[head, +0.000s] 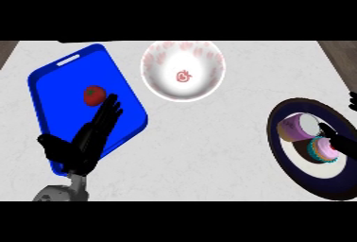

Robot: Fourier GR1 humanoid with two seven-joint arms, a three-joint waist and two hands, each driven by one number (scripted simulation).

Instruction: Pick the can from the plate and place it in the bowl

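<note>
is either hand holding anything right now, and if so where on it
The left hand holds nothing, open over the blue tray. The right hand is at the can on the plate; grip cannot be told.

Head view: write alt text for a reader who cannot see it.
A purple can stands upright on a dark plate at the right of a pale counter, with the right hand touching it beside a cupcake. A white bowl sits at top centre. The open left hand rests over a blue tray near a tomato.

The white marbled table [209,142] is carrying a blue tray [55,99] toward its left edge, a white bowl [209,87] by the far edge, and a dark plate [293,165] at the right edge.
</note>
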